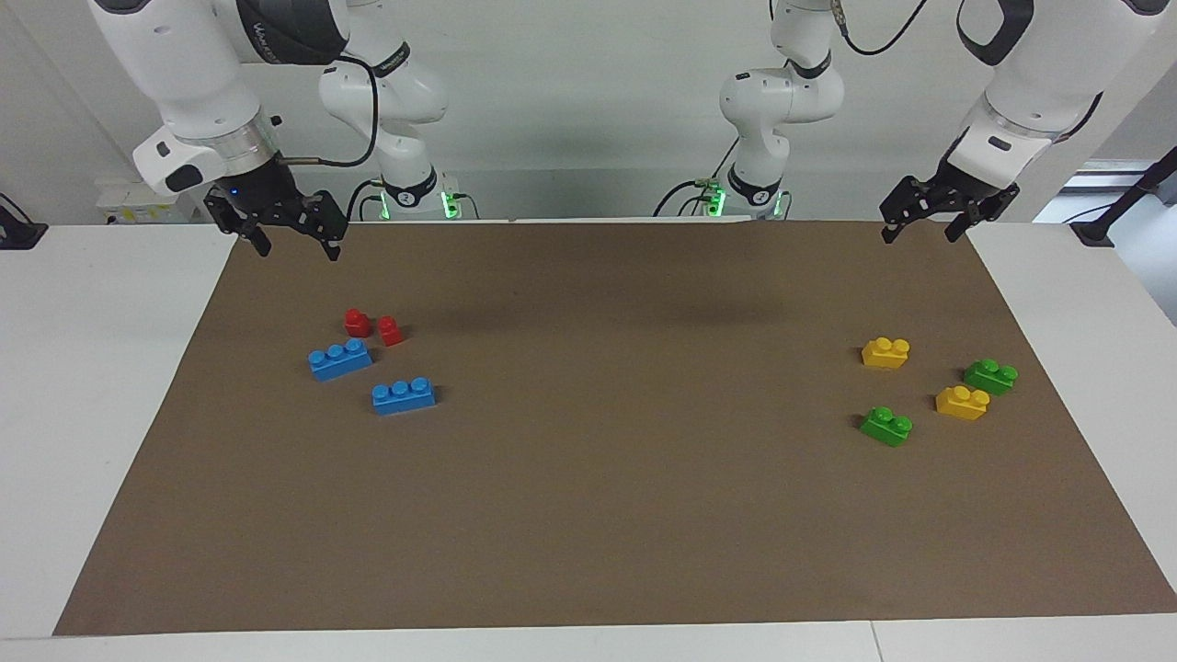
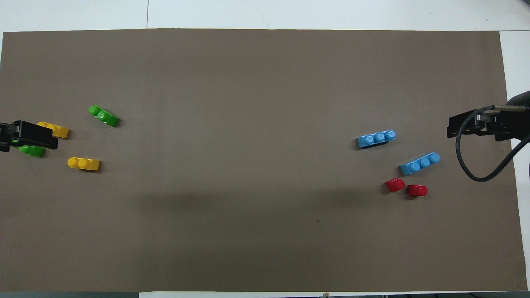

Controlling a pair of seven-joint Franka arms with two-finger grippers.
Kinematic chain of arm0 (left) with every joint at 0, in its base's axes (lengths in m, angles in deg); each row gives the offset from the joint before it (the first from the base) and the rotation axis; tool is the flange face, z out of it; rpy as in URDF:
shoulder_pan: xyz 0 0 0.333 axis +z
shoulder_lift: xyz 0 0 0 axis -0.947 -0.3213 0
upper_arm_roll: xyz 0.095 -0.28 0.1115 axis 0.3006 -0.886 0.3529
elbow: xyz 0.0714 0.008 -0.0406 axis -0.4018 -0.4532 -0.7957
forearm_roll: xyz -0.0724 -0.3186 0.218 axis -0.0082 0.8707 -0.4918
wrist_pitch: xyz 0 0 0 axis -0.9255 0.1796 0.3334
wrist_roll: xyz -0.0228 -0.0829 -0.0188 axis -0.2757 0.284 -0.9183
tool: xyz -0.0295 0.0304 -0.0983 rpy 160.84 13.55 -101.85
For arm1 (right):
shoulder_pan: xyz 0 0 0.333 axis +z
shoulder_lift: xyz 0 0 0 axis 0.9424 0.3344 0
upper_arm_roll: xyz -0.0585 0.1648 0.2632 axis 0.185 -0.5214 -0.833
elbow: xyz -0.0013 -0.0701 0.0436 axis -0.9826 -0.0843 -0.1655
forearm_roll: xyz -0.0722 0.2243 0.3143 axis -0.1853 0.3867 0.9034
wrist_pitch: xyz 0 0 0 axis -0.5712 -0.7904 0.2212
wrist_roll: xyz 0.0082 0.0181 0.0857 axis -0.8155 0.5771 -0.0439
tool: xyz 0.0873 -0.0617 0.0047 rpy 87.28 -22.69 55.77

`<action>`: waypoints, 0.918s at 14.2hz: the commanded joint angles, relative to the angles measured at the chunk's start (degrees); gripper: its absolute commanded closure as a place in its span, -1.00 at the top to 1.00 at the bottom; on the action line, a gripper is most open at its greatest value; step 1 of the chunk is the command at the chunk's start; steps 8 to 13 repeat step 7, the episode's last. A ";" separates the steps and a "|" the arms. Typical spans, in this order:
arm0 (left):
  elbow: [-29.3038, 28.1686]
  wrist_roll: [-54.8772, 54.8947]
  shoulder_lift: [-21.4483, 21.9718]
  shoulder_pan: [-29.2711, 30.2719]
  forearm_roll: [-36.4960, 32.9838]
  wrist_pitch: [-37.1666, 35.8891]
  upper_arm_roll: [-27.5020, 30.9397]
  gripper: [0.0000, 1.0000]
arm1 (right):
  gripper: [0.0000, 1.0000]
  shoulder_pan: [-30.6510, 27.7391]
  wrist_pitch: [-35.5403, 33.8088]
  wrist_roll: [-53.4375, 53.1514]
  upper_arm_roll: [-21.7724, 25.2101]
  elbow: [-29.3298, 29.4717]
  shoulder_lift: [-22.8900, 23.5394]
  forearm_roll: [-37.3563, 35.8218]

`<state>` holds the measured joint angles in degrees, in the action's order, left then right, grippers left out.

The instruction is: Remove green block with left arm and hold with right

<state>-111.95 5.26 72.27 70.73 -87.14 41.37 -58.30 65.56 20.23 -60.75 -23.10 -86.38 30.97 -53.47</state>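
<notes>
Above mat corners – left end effector, right end effector raised – jaws apart, empty.

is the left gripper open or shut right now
Open. In the facing view the left gripper hangs raised over the mat's edge nearest the robots, its two fingertips clearly apart with nothing between them.

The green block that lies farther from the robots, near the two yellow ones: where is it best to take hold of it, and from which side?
Probably from straight above, across its two long flat side walls. The green block lies flat, studs up, clear of the yellow blocks, so the open left hand has room to straddle it. The studs give poor contact.
</notes>
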 commanded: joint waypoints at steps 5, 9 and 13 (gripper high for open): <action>0.76 0.62 0.40 -0.35 -1.07 -1.33 0.13 1.00 | 1.00 -0.55 -0.24 2.47 -0.37 -0.35 -0.37 -1.07; 0.76 0.62 0.40 -0.26 -1.07 -1.25 0.13 1.00 | 1.00 -0.81 -0.32 2.47 -0.37 -0.43 -0.37 -0.99; 0.76 0.62 0.40 -0.26 -1.07 -1.25 0.13 1.00 | 1.00 -0.81 -0.32 2.47 -0.37 -0.43 -0.37 -0.99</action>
